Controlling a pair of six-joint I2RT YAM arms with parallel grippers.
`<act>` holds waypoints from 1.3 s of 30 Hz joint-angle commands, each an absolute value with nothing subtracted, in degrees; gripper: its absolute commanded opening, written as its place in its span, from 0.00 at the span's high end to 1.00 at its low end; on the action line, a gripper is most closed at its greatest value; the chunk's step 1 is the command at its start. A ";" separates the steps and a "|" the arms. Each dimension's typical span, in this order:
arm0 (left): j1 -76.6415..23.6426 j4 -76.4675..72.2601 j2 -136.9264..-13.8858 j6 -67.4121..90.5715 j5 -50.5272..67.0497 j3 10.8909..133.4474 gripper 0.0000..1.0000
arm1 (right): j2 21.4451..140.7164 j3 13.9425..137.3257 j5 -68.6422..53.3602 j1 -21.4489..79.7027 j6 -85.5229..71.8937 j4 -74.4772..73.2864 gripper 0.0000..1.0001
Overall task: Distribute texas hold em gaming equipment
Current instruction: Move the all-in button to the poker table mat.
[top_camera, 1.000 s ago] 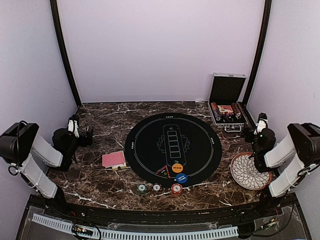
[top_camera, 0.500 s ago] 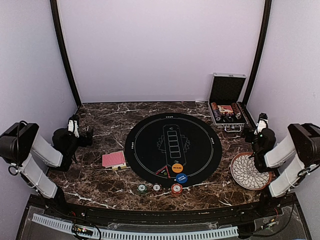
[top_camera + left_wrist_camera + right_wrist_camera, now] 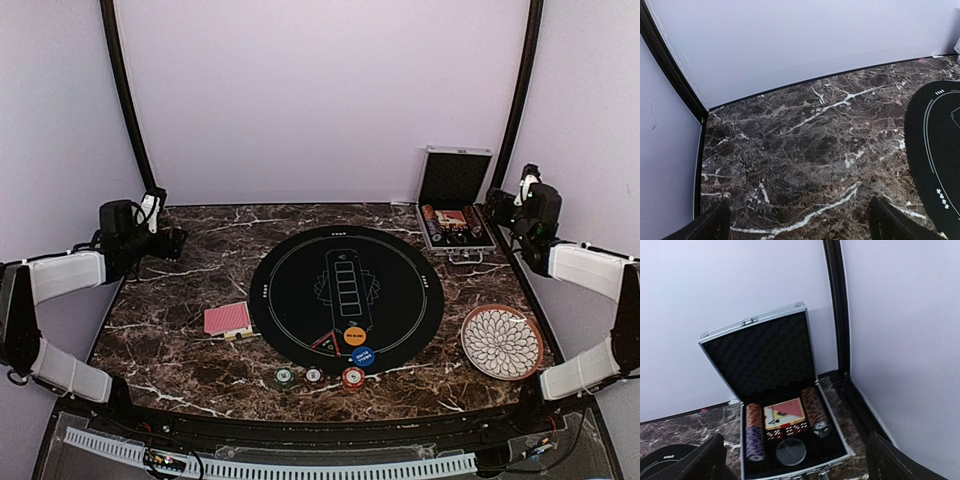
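Red-backed playing cards (image 3: 227, 319) and small striped poker chips (image 3: 314, 376) were laid beside the round black mat (image 3: 345, 262). Distribution was judged partial, as more chips were left in the silver hinged case (image 3: 790, 327). The left claw (image 3: 800, 216) and right claw (image 3: 795, 460) were spread, empty.

Far-left marble (image 3: 190, 255) lies free; the upright case lid (image 3: 455, 177) blocks the far-right corner.

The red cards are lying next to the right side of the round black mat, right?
Not quite. The red-backed cards lie next to the left side of the round black mat, not the right. The top external view shows it.
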State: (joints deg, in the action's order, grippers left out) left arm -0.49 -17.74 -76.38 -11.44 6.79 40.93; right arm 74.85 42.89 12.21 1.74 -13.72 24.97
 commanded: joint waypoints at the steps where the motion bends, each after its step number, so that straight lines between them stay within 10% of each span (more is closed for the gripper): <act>1: -0.18 1.50 -70.77 -11.83 9.80 44.32 0.01 | 74.29 47.90 3.21 1.48 -28.40 11.52 0.01; 5: -0.18 8.84 -69.93 -10.94 9.42 49.41 0.01 | 78.13 53.00 -12.06 2.41 -28.15 6.94 0.01; 23: 1.58 27.08 -67.81 -16.60 9.78 57.92 0.01 | 92.34 67.30 3.97 49.55 -19.88 -19.63 0.18; 39: 1.58 31.22 -67.48 -16.17 11.85 59.95 0.01 | 104.14 72.03 3.99 62.35 -20.70 -26.97 0.36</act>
